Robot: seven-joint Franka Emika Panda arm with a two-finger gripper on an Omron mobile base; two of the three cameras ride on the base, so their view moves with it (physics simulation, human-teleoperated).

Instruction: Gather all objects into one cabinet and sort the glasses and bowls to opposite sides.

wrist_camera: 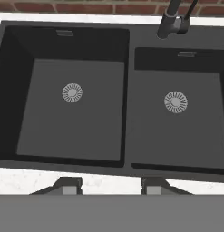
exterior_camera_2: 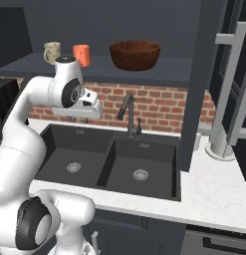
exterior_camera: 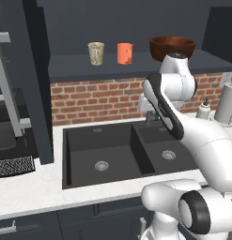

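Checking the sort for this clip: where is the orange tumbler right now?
The orange tumbler stands upright on the open cabinet shelf above the sink, between the beige tumbler on its left and the reddish-brown bowl on its right.

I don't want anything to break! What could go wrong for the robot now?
Reaching up, the arm might bump the orange tumbler or beige tumbler, which stand close together on the open shelf; one could fall into the sink. The wide bowl may be too broad to grip firmly.
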